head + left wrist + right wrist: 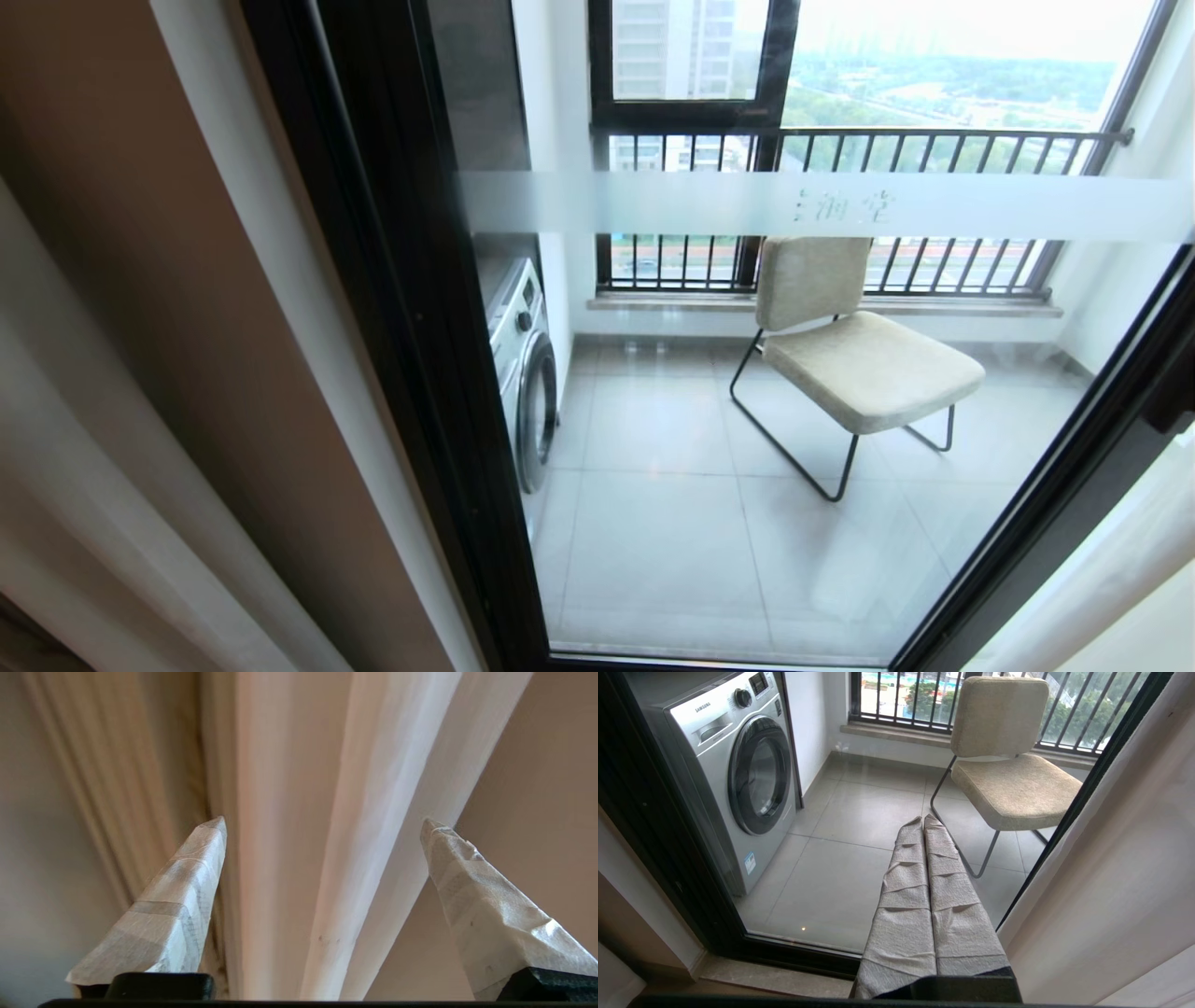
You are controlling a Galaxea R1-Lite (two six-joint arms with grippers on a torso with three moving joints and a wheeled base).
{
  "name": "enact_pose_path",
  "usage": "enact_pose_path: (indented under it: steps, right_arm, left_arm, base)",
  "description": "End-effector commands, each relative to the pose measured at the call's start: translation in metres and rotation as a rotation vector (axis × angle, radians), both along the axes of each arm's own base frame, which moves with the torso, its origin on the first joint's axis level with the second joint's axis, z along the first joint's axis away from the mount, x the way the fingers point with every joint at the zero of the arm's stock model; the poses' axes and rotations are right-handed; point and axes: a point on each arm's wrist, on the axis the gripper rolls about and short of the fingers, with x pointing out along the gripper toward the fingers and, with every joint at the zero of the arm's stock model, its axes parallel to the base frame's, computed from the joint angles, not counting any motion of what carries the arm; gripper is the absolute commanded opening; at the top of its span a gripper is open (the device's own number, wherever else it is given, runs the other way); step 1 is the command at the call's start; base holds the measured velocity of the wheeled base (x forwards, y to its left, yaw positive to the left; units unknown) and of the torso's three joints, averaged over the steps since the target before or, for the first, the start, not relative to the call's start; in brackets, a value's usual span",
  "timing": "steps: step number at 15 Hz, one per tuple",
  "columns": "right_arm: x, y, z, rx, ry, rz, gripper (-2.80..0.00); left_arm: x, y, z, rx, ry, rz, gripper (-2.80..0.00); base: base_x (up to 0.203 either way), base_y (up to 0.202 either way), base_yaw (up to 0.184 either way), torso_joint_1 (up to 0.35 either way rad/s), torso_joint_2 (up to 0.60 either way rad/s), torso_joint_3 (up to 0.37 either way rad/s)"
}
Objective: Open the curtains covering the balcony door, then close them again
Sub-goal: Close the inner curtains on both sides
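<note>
Our left gripper [322,826] gapes wide before the curtains [299,812], gathered left of the balcony door [747,420]; our right gripper [923,821], fingers pressed together, faces the glass empty.

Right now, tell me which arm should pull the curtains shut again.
Probably the left. Its claw is open, aimed at the gathered curtain folds, though not gripping them. The right claw is shut and points through the door glass.

curtains [289,812] cream-beige | door frame [392,308] black-brown | chair [868,364] beige
</note>
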Motion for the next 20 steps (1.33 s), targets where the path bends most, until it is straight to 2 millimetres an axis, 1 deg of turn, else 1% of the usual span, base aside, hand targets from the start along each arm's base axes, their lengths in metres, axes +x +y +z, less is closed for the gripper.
enact_pose_path:
  steps: [1, 5, 7, 11, 14, 18, 20]
  right_arm:
    - [0.000, 0.000, 0.000, -0.001, 0.000, 0.001, -2.80]
    - [0.000, 0.000, 0.000, -0.001, 0.000, 0.001, -2.80]
    - [0.000, 0.000, 0.000, -0.001, 0.000, 0.001, -2.80]
    - [0.000, 0.000, 0.000, -0.001, 0.000, 0.001, -2.80]
    - [0.000, 0.000, 0.000, -0.001, 0.000, 0.003, -2.80]
    - [0.000, 0.000, 0.000, -0.001, 0.000, 0.001, -2.80]
    - [0.000, 0.000, 0.000, -0.001, 0.000, 0.001, -2.80]
  left_arm:
    - [0.019, 0.017, -0.003, -0.009, 0.018, -0.046, 0.00]
    - [0.041, 0.041, 0.003, 0.023, -0.024, -0.159, 0.00]
    - [0.049, 0.050, 0.004, 0.031, -0.034, -0.168, 0.00]
    - [0.067, 0.063, 0.001, 0.047, -0.052, -0.175, 0.00]
    - [0.083, 0.071, -0.002, 0.068, -0.074, -0.242, 0.00]
    - [0.104, 0.084, -0.001, 0.101, -0.114, -0.260, 0.00]
    - [0.111, 0.089, -0.001, 0.112, -0.126, -0.261, 0.00]
  base:
    - [0.000, 0.000, 0.000, 0.000, 0.00, 0.000]
    - [0.000, 0.000, 0.000, 0.000, 0.00, 0.000]
    - [0.000, 0.000, 0.000, 0.000, 0.00, 0.000]
    - [0.000, 0.000, 0.000, 0.000, 0.00, 0.000]
    - [0.000, 0.000, 0.000, 0.000, 0.00, 0.000]
    - [0.000, 0.000, 0.000, 0.000, 0.00, 0.000]
    - [0.000, 0.000, 0.000, 0.000, 0.00, 0.000]
